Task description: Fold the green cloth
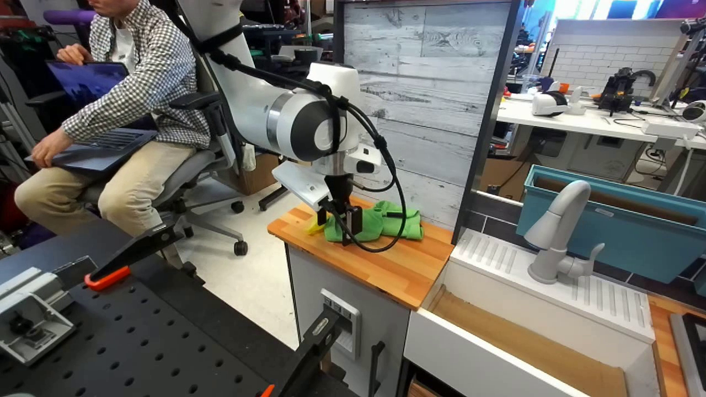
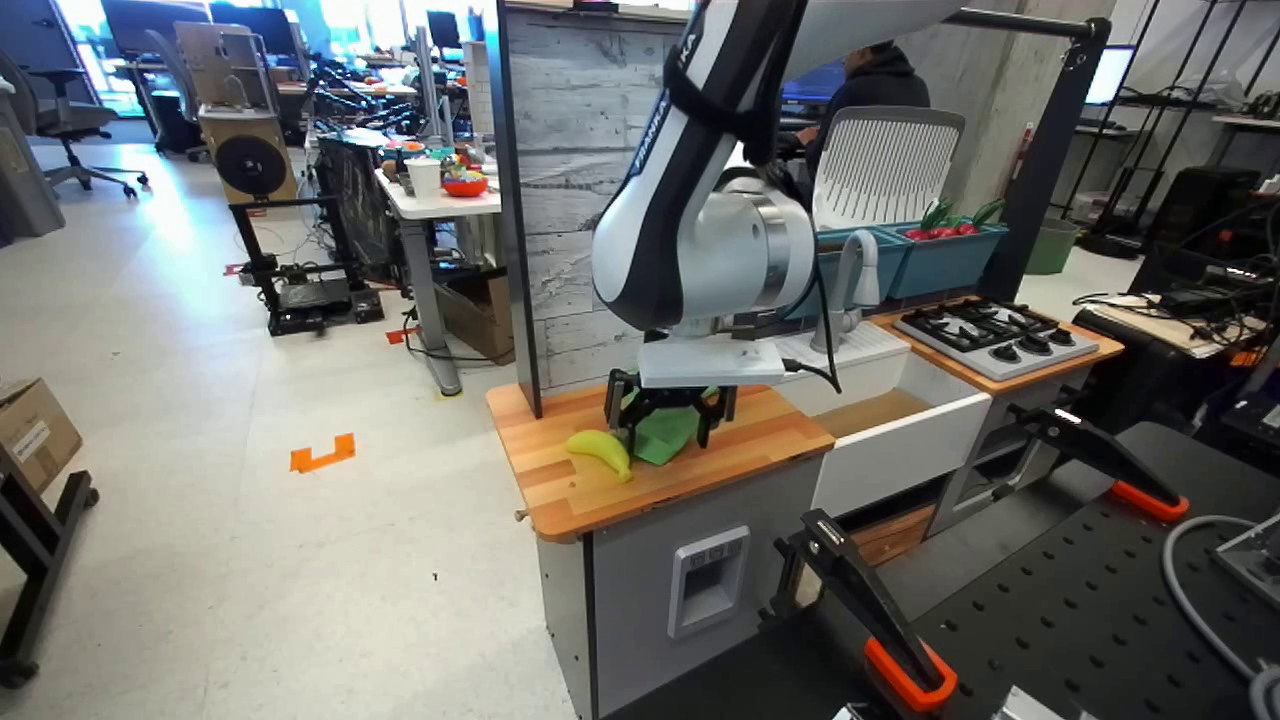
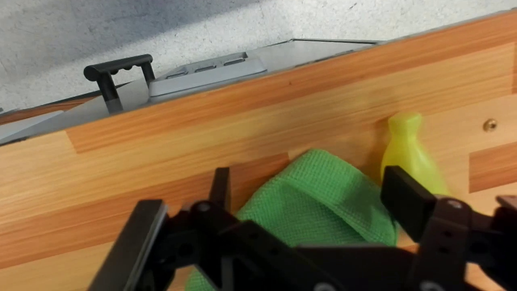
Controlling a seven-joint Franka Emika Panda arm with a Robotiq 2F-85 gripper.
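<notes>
Wrist view has the green cloth (image 3: pixel 307 210) around six o'clock on the bench (image 3: pixel 181 137), rumpled, a creased corner pointing to twelve. My jaws stand wide and hold nothing, astride that corner: one side at nine o'clock, the other at three, so near the edge that I cannot tell whether it touches. A yellow banana (image 3: pixel 412 157) lies at two o'clock from the cloth, just beside my three o'clock side. I judge the step in hand to be taking hold of an edge for the fold; next I should narrow on that corner, lift it and carry it toward six, clear of the banana. In an exterior view my arm (image 1: pixel 248 105) slopes from eleven o'clock and bends at the wrist, jaws pointing downward, low over the bench.
</notes>
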